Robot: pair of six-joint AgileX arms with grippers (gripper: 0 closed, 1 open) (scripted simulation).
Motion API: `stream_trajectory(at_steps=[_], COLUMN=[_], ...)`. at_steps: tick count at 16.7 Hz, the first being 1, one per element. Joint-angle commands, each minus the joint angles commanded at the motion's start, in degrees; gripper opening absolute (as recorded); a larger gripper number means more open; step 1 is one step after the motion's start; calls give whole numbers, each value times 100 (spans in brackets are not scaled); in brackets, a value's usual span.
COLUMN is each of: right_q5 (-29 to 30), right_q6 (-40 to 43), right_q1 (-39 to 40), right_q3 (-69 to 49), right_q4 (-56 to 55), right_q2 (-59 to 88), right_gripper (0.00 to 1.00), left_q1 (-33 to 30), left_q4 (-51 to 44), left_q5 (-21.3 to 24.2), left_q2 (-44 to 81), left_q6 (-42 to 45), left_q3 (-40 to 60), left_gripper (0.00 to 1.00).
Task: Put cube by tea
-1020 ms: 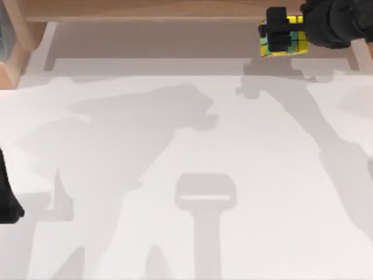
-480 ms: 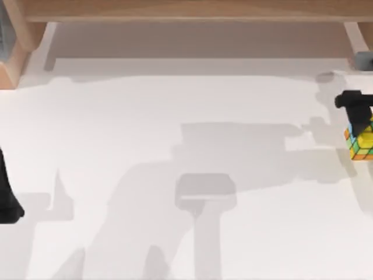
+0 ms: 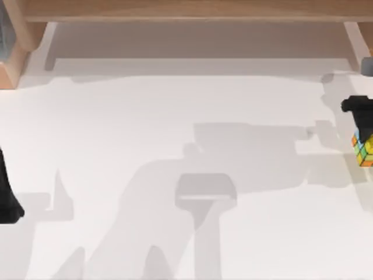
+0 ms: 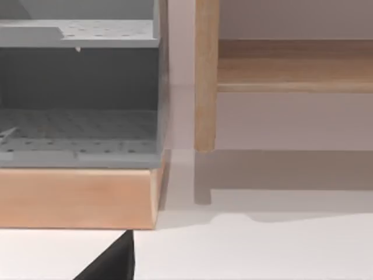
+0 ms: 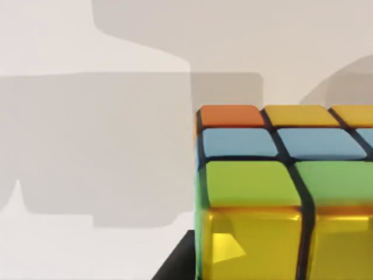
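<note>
The cube (image 3: 365, 150) hangs at the worktop's (image 3: 175, 116) right edge, about midway between back and front, its yellow, green and orange tiles partly cut off by the edge of the top view. The right gripper (image 3: 362, 125) is clamped on it, a black finger (image 3: 356, 107) showing just behind the cube. From the right wrist the cube (image 5: 285, 192) looms close, with orange, blue, green and yellow tiles over pale worktop and grey shadows. The left arm (image 3: 7, 195) sits parked at the left edge near the front; whether its fingers are open I cannot tell. Its wrist view faces a wooden post (image 4: 205, 76) and a grey rack (image 4: 78, 93) on a wooden base.
</note>
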State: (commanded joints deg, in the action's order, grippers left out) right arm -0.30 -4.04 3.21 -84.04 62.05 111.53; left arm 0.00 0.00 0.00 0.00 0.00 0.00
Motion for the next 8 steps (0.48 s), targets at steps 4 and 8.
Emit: stream_trajectory(at_steps=[4, 8], right_q5=[-25, -49], right_q6=[5, 13], right_q1=[26, 46], right_q3=[-9, -13], right_q4=[-24, -105], right_q2=[-41, -121], right_gripper=[0, 0], left_q1=[0, 0], left_q4=[0, 0], left_q5=[0, 0], left_q2=[0, 0], left_q6=[0, 0], left_q3=[0, 0], left_gripper=[100, 100])
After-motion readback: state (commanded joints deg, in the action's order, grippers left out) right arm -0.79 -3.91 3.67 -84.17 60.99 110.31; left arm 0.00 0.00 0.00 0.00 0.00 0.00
